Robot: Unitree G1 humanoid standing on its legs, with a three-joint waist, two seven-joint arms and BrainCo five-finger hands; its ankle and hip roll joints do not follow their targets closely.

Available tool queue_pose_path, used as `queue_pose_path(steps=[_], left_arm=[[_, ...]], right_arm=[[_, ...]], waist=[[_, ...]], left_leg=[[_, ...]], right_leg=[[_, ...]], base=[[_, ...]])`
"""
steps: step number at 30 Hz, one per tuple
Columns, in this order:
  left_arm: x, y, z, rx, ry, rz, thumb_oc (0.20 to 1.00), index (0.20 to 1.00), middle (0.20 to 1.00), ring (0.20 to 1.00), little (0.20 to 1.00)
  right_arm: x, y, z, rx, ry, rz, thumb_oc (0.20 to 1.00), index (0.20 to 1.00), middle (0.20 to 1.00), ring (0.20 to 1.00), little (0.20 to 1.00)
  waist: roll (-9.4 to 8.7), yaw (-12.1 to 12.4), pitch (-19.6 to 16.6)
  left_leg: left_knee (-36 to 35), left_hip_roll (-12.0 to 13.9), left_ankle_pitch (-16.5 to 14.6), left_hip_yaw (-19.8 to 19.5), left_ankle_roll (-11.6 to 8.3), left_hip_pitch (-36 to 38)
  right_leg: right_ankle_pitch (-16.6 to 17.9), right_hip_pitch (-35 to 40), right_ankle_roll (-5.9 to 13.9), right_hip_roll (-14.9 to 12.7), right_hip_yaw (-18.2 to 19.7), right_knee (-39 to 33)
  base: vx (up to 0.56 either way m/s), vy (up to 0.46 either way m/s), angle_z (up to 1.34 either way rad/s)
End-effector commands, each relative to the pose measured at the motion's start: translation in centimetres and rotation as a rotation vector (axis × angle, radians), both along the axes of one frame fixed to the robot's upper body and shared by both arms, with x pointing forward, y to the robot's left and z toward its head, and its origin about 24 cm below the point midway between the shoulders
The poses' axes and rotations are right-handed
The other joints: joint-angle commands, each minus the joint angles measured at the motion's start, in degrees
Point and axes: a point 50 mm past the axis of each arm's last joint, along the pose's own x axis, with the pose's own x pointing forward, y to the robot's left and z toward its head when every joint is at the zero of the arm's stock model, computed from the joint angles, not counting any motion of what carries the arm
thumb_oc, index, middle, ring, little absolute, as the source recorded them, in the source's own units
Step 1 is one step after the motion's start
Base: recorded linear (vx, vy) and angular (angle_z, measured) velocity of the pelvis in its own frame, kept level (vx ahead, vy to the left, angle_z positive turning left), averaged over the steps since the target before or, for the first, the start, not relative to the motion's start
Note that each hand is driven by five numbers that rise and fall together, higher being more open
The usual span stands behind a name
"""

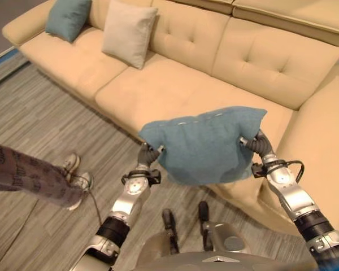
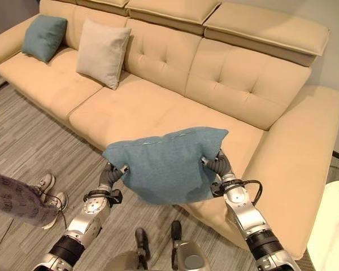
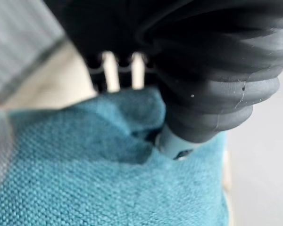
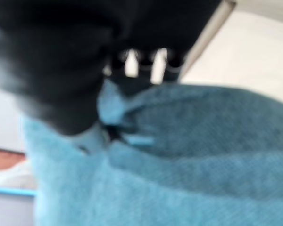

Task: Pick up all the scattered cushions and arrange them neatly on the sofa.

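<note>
While two cushions (image 2: 101,52) lean on the sofa (image 2: 175,107), both hands (image 2: 114,172) clamp a teal cushion (image 2: 164,164).

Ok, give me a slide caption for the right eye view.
Both hands, left hand and right hand, hold a teal cushion over the beige sofa, where two cushions already lean.

on the long beige tufted sofa (image 2: 175,107), a teal fabric cushion (image 2: 43,36) leans at its far left end; a cream square cushion (image 2: 101,52) leans just right of it; a second teal fabric cushion (image 2: 166,164) hangs before the sofa's right seat.
</note>
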Motion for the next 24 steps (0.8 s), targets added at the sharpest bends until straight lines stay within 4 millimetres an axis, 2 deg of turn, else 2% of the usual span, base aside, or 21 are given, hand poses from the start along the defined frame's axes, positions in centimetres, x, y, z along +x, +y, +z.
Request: queue_pose_path(steps=[1,3,4,5,7,9,10,13,15,16,19,20,24], left_arm=[[1.5,-3.4,4.8,-0.047,-0.262,-0.166,0.2,0.2,0.2,0.2,0.2],[1.4,-3.0,4.9,-0.04,-0.268,-0.164,0.2,0.2,0.2,0.2,0.2],[1.3,-2.8,5.1,-0.036,-0.276,-0.159,0.2,0.2,0.2,0.2,0.2],[1.3,-2.8,5.1,-0.036,-0.276,-0.159,0.2,0.2,0.2,0.2,0.2],[1.2,-2.3,5.1,-0.033,-0.28,-0.145,0.2,0.2,0.2,0.2,0.2],[1.0,-2.1,5.1,-0.034,-0.278,-0.135,0.2,0.2,0.2,0.2,0.2],[1.0,-1.5,5.1,-0.029,-0.277,-0.109,0.2,0.2,0.2,0.2,0.2],[1.0,-0.7,5.2,-0.023,-0.284,-0.077,0.2,0.2,0.2,0.2,0.2],[1.0,-0.2,4.9,-0.005,-0.269,-0.035,0.2,0.2,0.2,0.2,0.2],[0.6,-0.5,4.9,-0.017,-0.279,-0.068,0.2,0.2,0.2,0.2,0.2],[0.4,-0.4,4.5,-0.025,-0.264,-0.058,0.2,0.2,0.2,0.2,0.2],[0.2,-0.4,4.2,-0.034,-0.253,-0.059,0.2,0.2,0.2,0.2,0.2],[0.0,-0.4,3.9,-0.043,-0.236,-0.063,0.2,0.2,0.2,0.2,0.2]], right_arm=[[0.7,5.2,4.5,0.135,-0.244,0.197,0.2,0.2,0.2,0.2,0.2],[0.7,5.4,4.6,0.134,-0.242,0.206,0.2,0.2,0.2,0.2,0.2],[0.7,5.5,4.6,0.131,-0.245,0.207,0.2,0.2,0.2,0.2,0.2],[0.7,5.5,4.6,0.131,-0.245,0.207,0.2,0.2,0.2,0.2,0.2],[1.0,6.0,4.9,0.137,-0.254,0.218,0.2,0.2,0.2,0.2,0.2],[1.0,6.1,5.0,0.143,-0.253,0.223,0.2,0.2,0.2,0.2,0.2],[1.1,6.5,5.0,0.15,-0.25,0.235,0.2,0.2,0.2,0.2,0.2],[1.3,6.6,5.1,0.165,-0.247,0.24,0.2,0.2,0.2,0.2,0.2],[1.4,6.4,4.6,0.152,-0.233,0.225,0.2,0.2,0.2,0.2,0.2],[0.8,6.5,4.7,0.182,-0.233,0.251,0.2,0.2,0.2,0.2,0.2],[0.8,6.0,4.5,0.18,-0.218,0.241,0.2,0.2,0.2,0.2,0.2],[0.7,5.4,4.3,0.176,-0.213,0.219,0.2,0.2,0.2,0.2,0.2],[0.7,5.1,4.1,0.181,-0.206,0.211,0.2,0.2,0.2,0.2,0.2]], waist=[[-2.21,1.07,-3.45],[-2.2,1.52,-3.55],[-2.01,1.66,-3.42],[-2.05,1.8,-3.42],[-1.92,2.28,-3.37],[-1.96,2.44,-3.38],[-2.27,2.81,-3.4],[-2.64,2.81,-3.46],[-3.07,2.61,-3.11],[-3.44,2.69,-3.44],[-3.33,2.7,-4.5],[-3.0,2.83,-5.58],[-2.68,3.07,-6.2]], left_leg=[[0.89,-2.0,2.8,0.84,1.5,0.66],[0.32,-2.32,2.44,2.25,2.31,1.75],[-0.09,-2.37,1.71,4.8,2.96,2.88],[-0.13,-2.39,1.68,4.96,2.98,2.95],[-0.26,-2.39,0.38,7.98,4.02,4.82],[-0.36,-2.34,-0.01,8.72,4.23,5.48],[-0.16,-2.3,-1.01,10.09,4.38,6.48],[-0.46,-2.57,-1.89,11.0,4.01,7.79],[-0.12,-2.64,-2.39,10.69,3.84,7.8],[1.17,-3.02,-2.51,9.48,3.59,8.21],[-0.06,-3.29,-2.3,9.4,3.58,8.71],[-0.82,-3.48,-2.16,9.58,3.61,9.09],[-1.49,-3.58,-1.98,9.2,3.42,9.94]], right_leg=[[-4.4,2.59,5.87,-0.75,5.03,5.06],[-5.13,2.58,6.46,-0.84,5.6,6.41],[-5.0,1.7,7.56,-1.67,5.09,8.37],[-5.09,1.62,7.58,-1.68,5.24,8.54],[-4.06,-0.51,9.49,-3.15,4.3,13.41],[-3.52,-1.33,9.93,-3.5,3.87,14.94],[-2.11,-2.7,10.41,-5.05,1.29,15.42],[-0.39,-6.22,9.99,-5.6,-1.16,10.66],[0.26,-5.89,9.8,-5.85,-2.05,8.01],[-0.26,-3.5,9.71,-5.78,-2.1,6.72],[0.02,-2.07,9.61,-5.06,-1.39,4.84],[-0.38,-0.44,9.27,-4.57,-1.95,2.95],[-0.72,1.85,8.81,-4.19,-2.71,0.86]], base=[[0.15,0.087,-0.86],[0.16,0.139,-0.85],[0.13,0.15,-0.68],[0.12,0.152,-0.64],[0.13,0.136,-0.59],[0.1,0.079,-0.67],[0.09,0.039,-0.69],[0.11,-0.012,-0.59],[0.11,-0.047,-0.33],[0.06,-0.001,0.04],[0.12,-0.06,0.07],[0.09,-0.031,0.04],[0.1,-0.049,0.1]])
